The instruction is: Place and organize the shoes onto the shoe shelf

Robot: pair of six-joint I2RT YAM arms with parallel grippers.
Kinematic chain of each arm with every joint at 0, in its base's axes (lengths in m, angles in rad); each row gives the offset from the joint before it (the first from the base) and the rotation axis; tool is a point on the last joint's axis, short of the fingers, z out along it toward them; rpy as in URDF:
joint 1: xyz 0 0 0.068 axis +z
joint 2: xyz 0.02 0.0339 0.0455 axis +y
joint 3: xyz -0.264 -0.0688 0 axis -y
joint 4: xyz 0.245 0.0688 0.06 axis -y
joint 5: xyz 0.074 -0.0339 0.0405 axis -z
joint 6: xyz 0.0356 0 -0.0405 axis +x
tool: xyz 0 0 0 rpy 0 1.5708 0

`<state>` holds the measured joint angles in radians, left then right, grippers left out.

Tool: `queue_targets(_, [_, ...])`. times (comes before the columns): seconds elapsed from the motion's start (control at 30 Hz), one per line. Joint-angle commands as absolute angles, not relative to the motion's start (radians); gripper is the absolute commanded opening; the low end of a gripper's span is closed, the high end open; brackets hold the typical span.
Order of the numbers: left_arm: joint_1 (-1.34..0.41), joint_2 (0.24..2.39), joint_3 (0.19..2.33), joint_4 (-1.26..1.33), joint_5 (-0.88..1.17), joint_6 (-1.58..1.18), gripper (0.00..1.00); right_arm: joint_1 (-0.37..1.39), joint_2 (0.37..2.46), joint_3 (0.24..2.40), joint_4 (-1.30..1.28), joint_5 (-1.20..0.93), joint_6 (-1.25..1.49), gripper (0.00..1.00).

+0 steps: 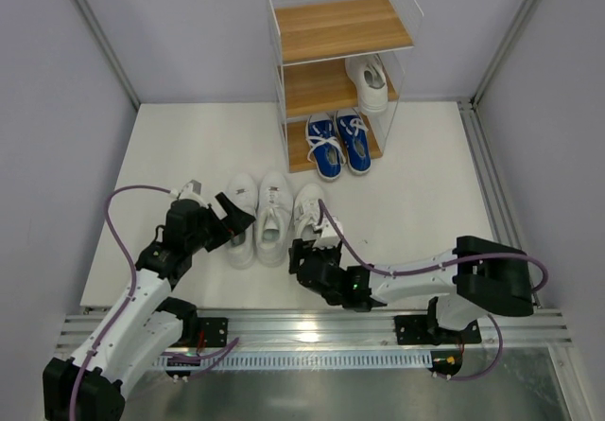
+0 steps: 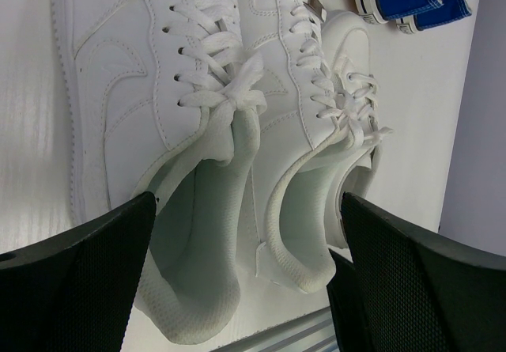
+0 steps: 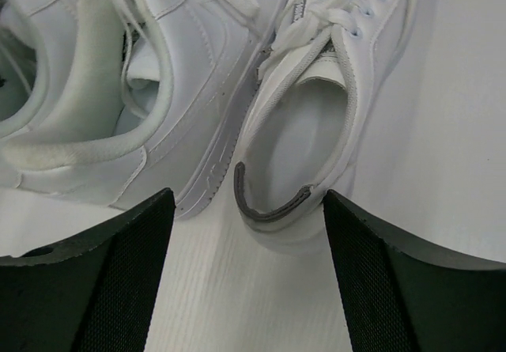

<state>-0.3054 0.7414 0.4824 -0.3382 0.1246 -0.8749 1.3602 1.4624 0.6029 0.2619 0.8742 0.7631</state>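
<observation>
At heels of white shoes [image 1: 272,218]: L end effector [image 2: 247,210] spread, R end effector [image 3: 249,198] spread.

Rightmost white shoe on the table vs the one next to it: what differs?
The rightmost shoe has a dark grey strip around its heel collar; the middle shoe has an all-white, thickly padded collar. The rightmost shoe looks slimmer, the middle shoe bulkier. Both are white lace-ups, upright, side by side, neither gripped.
</observation>
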Motion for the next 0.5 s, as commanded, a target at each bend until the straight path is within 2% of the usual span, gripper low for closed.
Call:
queue_targets(0.0, [-0.298,0.739,0.489,-0.353,0.094,-0.842,1.0,1.364,1.546,0.707,0.08,1.023,1.006,0.78])
queue_targets(0.1, [-0.298,0.738,0.489,-0.353,0.095,-0.842,1.0,1.364,1.612,0.735,0.029,1.028,1.043,0.77])
queue_targets(0.2, [-0.298,0.742,0.485,-0.351,0.095,-0.842,1.0,1.361,1.641,0.723,0.066,1.017,1.035,0.73])
queue_targets(0.3, [-0.298,0.749,0.483,-0.348,0.098,-0.842,1.0,1.339,1.654,0.718,0.052,1.0,1.037,0.61])
queue_targets(0.43, [-0.298,0.746,0.485,-0.35,0.098,-0.841,1.0,1.318,1.599,0.655,0.064,1.002,1.014,0.37])
queue_targets(0.47, [-0.298,0.746,0.485,-0.348,0.098,-0.841,1.0,1.315,1.576,0.619,0.08,0.999,0.993,0.36])
